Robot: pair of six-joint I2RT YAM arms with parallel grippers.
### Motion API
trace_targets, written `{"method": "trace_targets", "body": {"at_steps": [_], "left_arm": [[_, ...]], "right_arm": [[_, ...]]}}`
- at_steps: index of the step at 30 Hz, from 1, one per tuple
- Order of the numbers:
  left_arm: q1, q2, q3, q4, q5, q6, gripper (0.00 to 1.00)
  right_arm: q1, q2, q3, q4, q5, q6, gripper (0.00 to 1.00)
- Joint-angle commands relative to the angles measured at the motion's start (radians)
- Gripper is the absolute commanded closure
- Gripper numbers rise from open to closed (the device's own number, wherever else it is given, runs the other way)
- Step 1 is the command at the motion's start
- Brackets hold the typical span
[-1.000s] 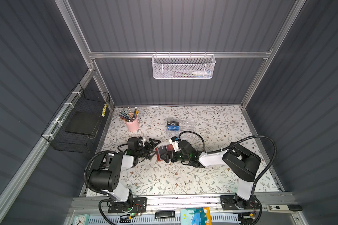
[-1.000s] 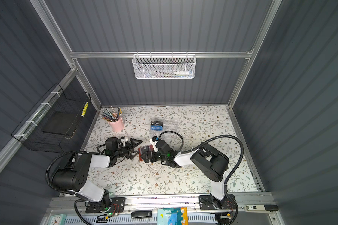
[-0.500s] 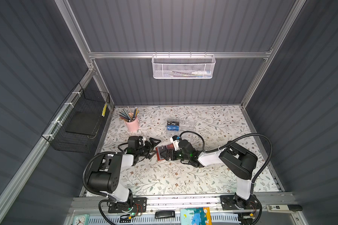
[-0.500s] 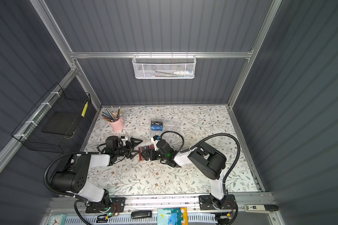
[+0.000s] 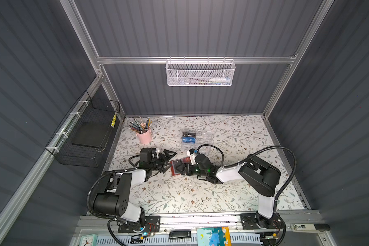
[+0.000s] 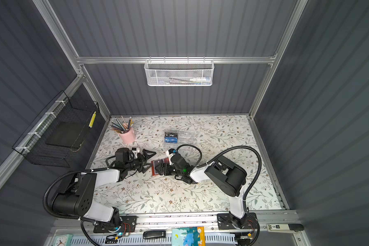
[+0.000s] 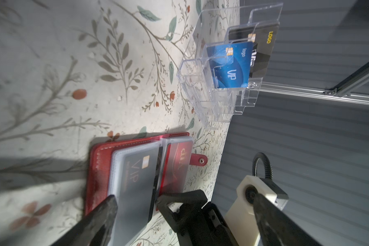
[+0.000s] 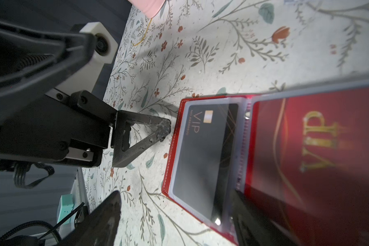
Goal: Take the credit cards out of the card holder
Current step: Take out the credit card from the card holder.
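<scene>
Floral bench (image 5: 179, 198). Holder (image 5: 175, 170) lay open mid-bench between arms. Left fingers (image 8: 158, 127) wide, empty, beside it. Right fingers (image 8: 109, 215) apart, astride black card (image 8: 202, 157). Card likely light, stiff, slick; best pinched at sleeve mouth.

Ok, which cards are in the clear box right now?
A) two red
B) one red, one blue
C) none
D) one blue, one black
D: the left wrist view shows the clear box holding a blue VIP card with a black card behind it, while the red card sits in the card holder.
</scene>
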Motion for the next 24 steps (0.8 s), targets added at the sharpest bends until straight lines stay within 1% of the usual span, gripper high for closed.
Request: {"method": "trace_targets", "body": {"at_steps": [1, 10, 18, 24], "left_arm": [[-0.02, 0.038, 0.027, 0.02, -0.014, -0.014, 0.0], [-0.021, 0.096, 0.01, 0.063, -0.025, -0.017, 0.0], [-0.021, 0.137, -0.023, 0.121, -0.024, -0.03, 0.0], [-0.021, 0.152, -0.044, 0.154, -0.018, -0.038, 0.0]], "right_arm": [[0.011, 0.03, -0.025, -0.036, 0.038, 0.029, 0.2], [0.018, 0.051, -0.035, -0.014, 0.048, 0.055, 0.23], [0.017, 0.065, -0.054, 0.052, 0.051, 0.07, 0.26], [0.009, 0.067, -0.05, 0.098, 0.039, 0.085, 0.32]]}}
